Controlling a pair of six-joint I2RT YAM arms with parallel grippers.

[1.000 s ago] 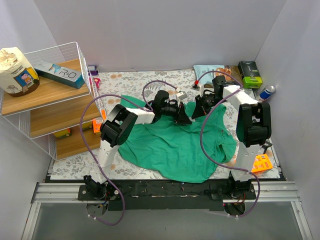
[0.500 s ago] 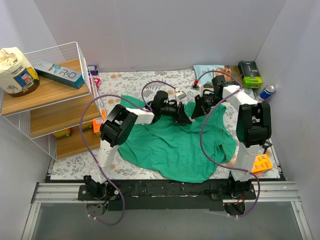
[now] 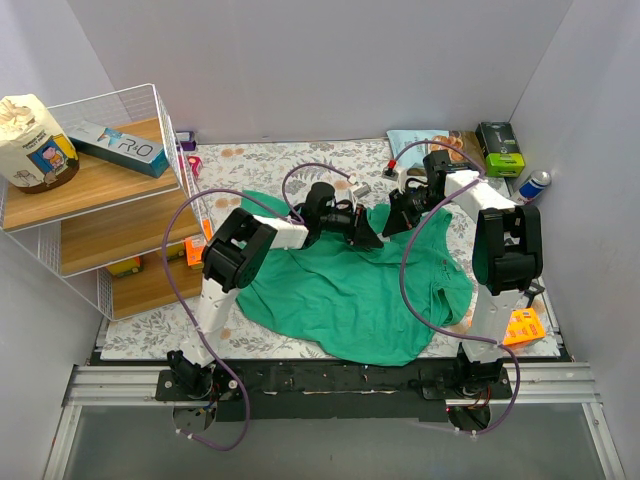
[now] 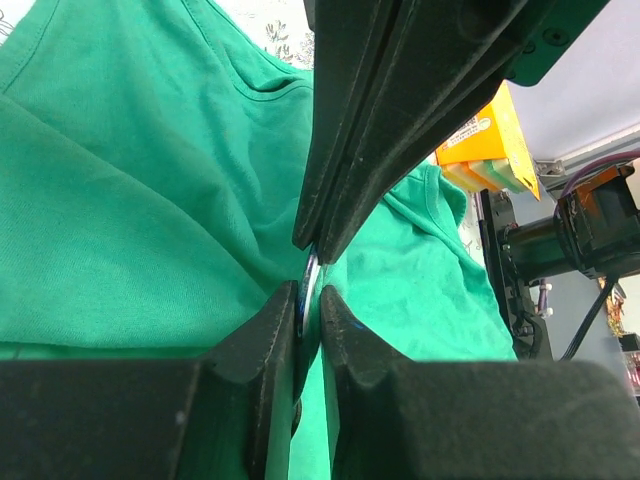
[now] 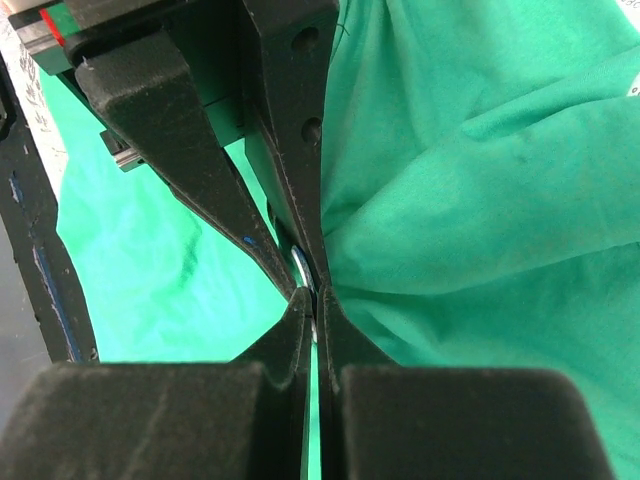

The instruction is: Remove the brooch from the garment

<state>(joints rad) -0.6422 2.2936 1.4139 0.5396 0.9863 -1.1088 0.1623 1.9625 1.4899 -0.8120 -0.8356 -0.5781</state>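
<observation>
Emerald-green and soft, the garment (image 3: 350,290) lies spread across the middle of the floral-patterned mat (image 3: 260,160). Its knit cloth is rumpled into broad folds, with a ribbed neckline and a short sleeve showing in the left wrist view. At its far edge, right of centre, the two arms meet tip to tip over a raised fold.

The brooch (image 4: 309,283) sits in that fold. It is seen edge-on as a thin, shiny, curved metal rim, far smaller than the matt black plastic wedges around it. The left gripper (image 4: 308,305) has its fingers (image 4: 262,340) drawn in to a narrow slit, and the brooch's rim stands in that slit, so this claw is pinching the pin. The right gripper (image 5: 313,315) comes in from the opposite side with its tapered jaws pressed fully together. Their tips are at the same spot, against the rim and the cloth. I cannot tell whether they nip metal or only fabric.

At the far left stands a white wire rack (image 3: 170,130) with wooden boards. Its top board carries a rounded white-and-brown bag (image 3: 30,140) and a flat blue carton (image 3: 120,145). The lower boards hold small orange and yellow packs (image 3: 125,266).

Along the far right edge of the mat are a pale teal packet (image 3: 412,143), a green-and-black box (image 3: 500,148) and a blue can (image 3: 535,183). An orange carton (image 3: 525,326) lies at the near right, beside the right arm's base.
</observation>
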